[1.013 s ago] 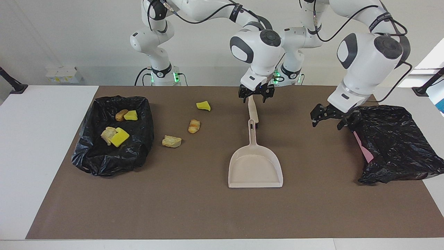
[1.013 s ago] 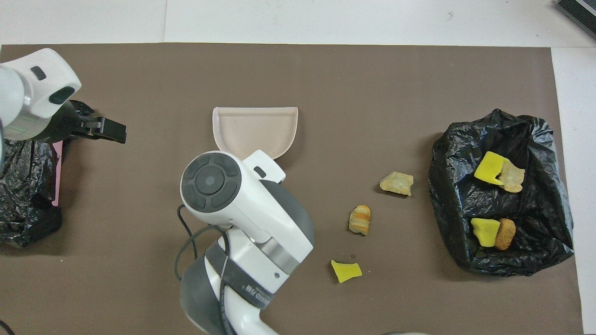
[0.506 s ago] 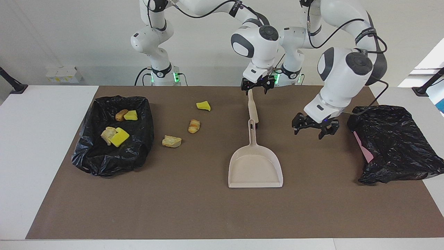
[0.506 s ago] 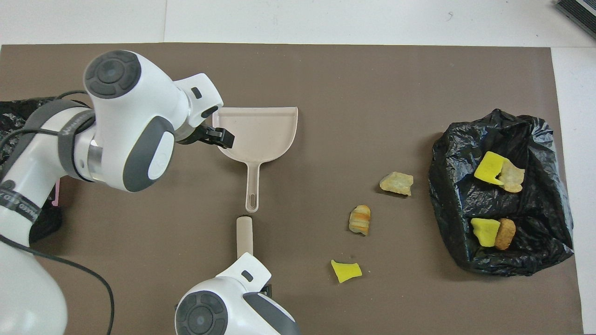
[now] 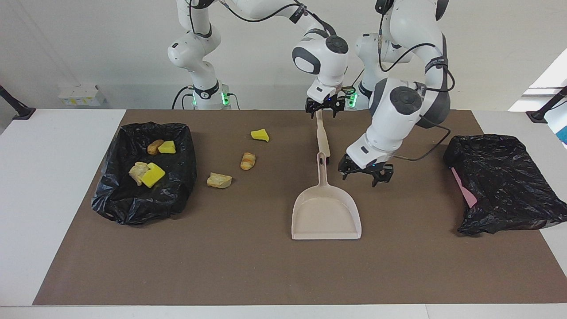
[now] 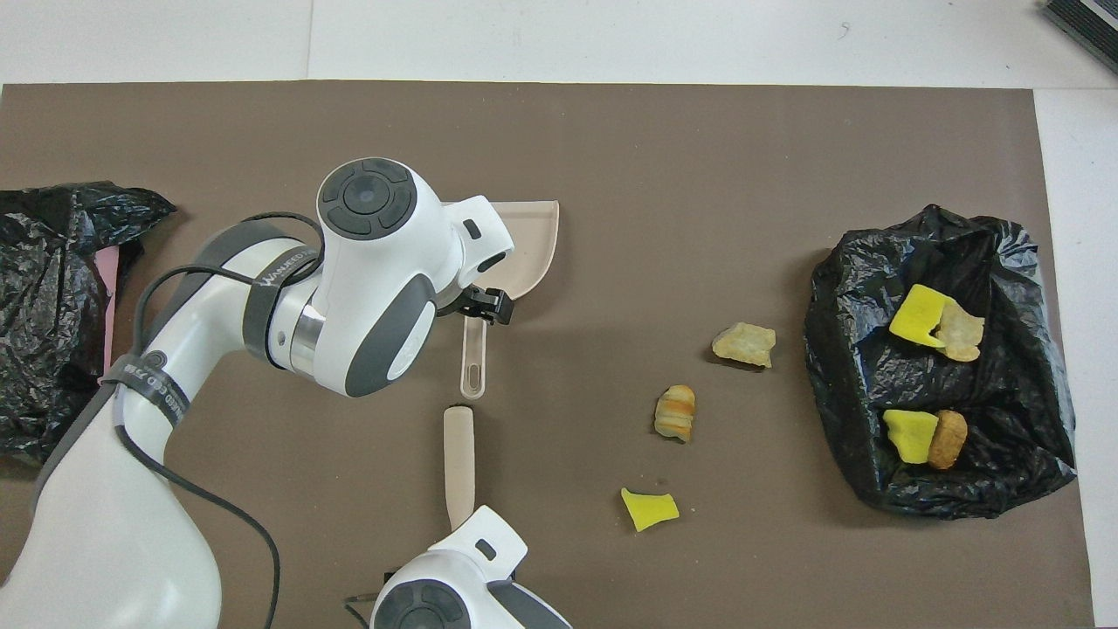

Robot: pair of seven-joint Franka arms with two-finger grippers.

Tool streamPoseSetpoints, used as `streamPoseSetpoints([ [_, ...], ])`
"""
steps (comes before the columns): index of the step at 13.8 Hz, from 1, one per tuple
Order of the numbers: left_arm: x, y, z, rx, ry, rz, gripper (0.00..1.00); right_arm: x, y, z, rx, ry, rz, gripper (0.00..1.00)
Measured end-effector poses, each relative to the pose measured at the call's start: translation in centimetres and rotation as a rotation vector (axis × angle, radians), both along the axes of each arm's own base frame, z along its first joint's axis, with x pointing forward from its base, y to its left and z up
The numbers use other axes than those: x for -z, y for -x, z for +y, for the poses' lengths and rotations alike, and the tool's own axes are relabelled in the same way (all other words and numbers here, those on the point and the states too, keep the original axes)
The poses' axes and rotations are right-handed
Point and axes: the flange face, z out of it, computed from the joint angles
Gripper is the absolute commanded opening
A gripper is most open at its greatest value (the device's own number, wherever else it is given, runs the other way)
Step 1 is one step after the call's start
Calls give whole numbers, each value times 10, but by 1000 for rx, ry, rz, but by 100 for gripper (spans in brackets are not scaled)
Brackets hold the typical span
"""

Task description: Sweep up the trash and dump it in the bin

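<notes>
- Facing view first, trash status: three loose scraps are out on the mat. There's a yellow sponge chunk (image 5: pixel 259 134), a striped bread lump (image 5: pixel 248 161) and a tan lump (image 5: pixel 219 180). All three sit well apart from the dustpan (image 5: pixel 325 215), toward the right arm's end of the table.
- Four more scraps are already in the black bag bin (image 5: pixel 177 177), which is further from the dustpan in that same direction.
- None of the trash has shifted in the last second, so no sweeping yet.
- Dustpan hasn't budged either. It lies flat with its handle pointing at the robots and is empty as far as I can see.
- A beige stick (image 5: pixel 322 139) lies almost end to end with that handle, on the robots' side of the dustpan.
- Big change: the left gripper (image 5: pixel 365 170) has swung over from the other black bag (image 5: pixel 500 181) at the left arm's end of the table. It now hangs just beside the dustpan handle, claw spread wide and holding nothing.
- The right gripper (image 5: pixel 324 107) has slid back to the end of the stick that's away from the dustpan. That claw is still spread, not pinching the stick yet.
- My read: both arms are lining up on their tools, the left for the pan and the right for the stick. If that's right, the next step is the grab, and the sweeping comes after it.
</notes>
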Motion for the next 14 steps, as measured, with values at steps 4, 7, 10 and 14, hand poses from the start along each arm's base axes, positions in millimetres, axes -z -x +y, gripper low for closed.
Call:
streamPoseSetpoints([
  [4,26,17,-4,-8,-29,49,100,5,-1,-4,18,-1,14,72],
  [7,31,27,-15,-7,-36,57,100,12,2,-5,32,0,36,63],
  [10,34,35,-24,-5,-41,63,93,22,6,-3,27,8,41,57],
  [14,41,38,-23,-9,-49,72,0,23,12,0,47,13,45,57],
])
